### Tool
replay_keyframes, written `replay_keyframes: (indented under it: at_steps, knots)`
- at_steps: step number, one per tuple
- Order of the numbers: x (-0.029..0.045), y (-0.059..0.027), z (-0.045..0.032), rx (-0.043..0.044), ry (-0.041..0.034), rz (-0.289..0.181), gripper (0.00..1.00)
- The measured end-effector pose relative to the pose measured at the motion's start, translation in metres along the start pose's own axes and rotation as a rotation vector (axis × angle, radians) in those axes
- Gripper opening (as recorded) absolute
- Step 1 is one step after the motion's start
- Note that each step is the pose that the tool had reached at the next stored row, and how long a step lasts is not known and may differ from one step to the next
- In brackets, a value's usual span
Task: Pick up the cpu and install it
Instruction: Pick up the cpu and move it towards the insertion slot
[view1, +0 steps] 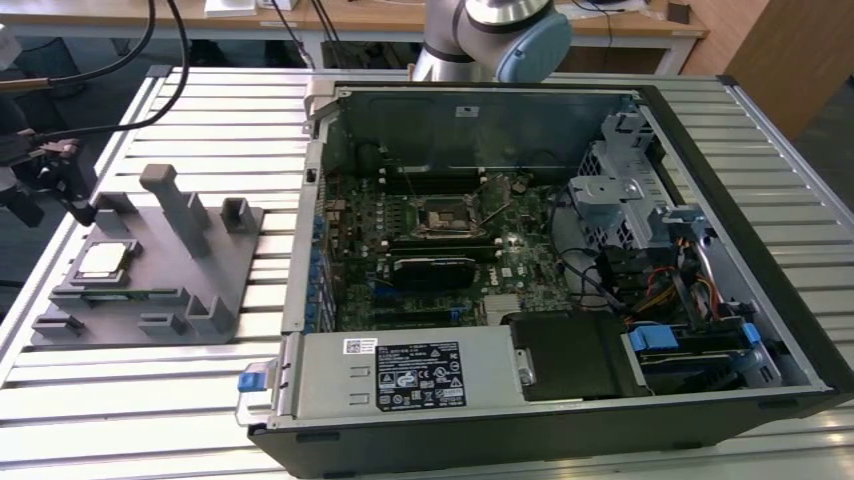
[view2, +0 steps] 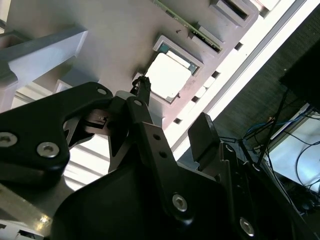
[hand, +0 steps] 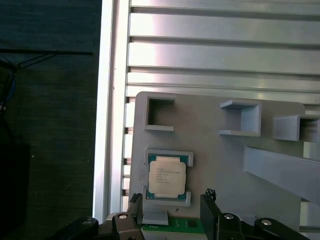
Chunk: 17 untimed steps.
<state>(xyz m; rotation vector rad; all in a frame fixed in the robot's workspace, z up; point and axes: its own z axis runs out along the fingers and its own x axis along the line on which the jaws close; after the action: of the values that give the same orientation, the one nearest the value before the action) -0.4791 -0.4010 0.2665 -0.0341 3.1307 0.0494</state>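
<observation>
While the cpu lies flat in its square pocket on the grey fixture tray, on the slatted desk at the exterior view's left beside the open computer case, the pincer hangs just above it. Its fingers are spread wider than the chip and grip nothing.

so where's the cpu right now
The cpu sits in a pocket of the grey tray at the exterior view's left, beside the computer case, with the open pincer close by.
</observation>
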Motion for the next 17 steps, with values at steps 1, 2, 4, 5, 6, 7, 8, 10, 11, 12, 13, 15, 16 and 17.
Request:
replay_keyframes:
  at_steps: [1, 2, 4, 5, 6, 7, 8, 10, 11, 12, 13, 15, 16, 17]
  knots:
    - [0.0, 0.0, 0.0006, -0.0001, -0.0003, 0.0, 0.58]
    - [0.0, 0.0, 0.0012, -0.0001, -0.0004, 0.0, 0.58]
    - [-0.0005, 0.0, 0.0024, 0.0, 0.0, -0.001, 0.58]
    - [-0.0009, 0.0, 0.0033, 0.0001, 0.0, -0.003, 0.58]
    - [-0.001, -0.0001, 0.0042, -0.0001, 0.0, -0.011, 0.58]
    - [-0.001, -0.0002, 0.0048, -0.0002, 0.0005, -0.022, 0.58]
    - [-0.0011, -0.0002, 0.0053, -0.0002, 0.0009, -0.031, 0.58]
    - [-0.001, -0.0002, 0.0061, 0.0037, 0.0015, -0.036, 0.58]
    - [-0.0011, -0.0003, 0.0066, 0.0079, 0.0016, -0.037, 0.58]
    - [-0.0011, -0.0003, 0.0072, 0.0111, 0.0016, -0.037, 0.58]
    - [-0.0011, -0.0003, 0.0077, 0.0134, 0.0017, -0.037, 0.58]
    - [-0.001, -0.0003, 0.0084, 0.0153, 0.0017, -0.037, 0.58]
    - [-0.001, -0.0003, 0.0087, 0.0162, 0.0018, -0.037, 0.58]
    - [-0.001, -0.0003, 0.0089, 0.0172, 0.0019, -0.037, 0.58]
